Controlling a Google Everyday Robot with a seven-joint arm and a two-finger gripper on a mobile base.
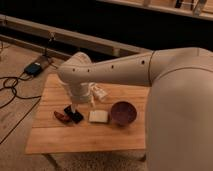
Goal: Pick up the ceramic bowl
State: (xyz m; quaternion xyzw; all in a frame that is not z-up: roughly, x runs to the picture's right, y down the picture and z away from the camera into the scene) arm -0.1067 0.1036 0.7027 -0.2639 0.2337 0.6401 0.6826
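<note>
Tool hangs over the left part of the tabletop, at the end of the white arm, which reaches in from the right & bends down at a bulky joint. It's pale and sits over a small black item; can't tell whether they touch. Can't tell if the tool is spread or pressed together, w/ the black item under it.

Just left of the black item: a small reddish-brown item, lying flat, the two look to be touching. To the right, a pale flat block, near but apart from the black item. Behind it, close to the arm's lower section, a whitish item, shape unclear.

Ceramic bowl: dark maroon, upright, on the right-centre of the tabletop, just beside the pale block, well apart from the tool, w/ nothing holding it. The arm's big white body covers the tabletop's right edge.

Off the tabletop, to the left on the floor: dark cables & a small bluish box.
</note>
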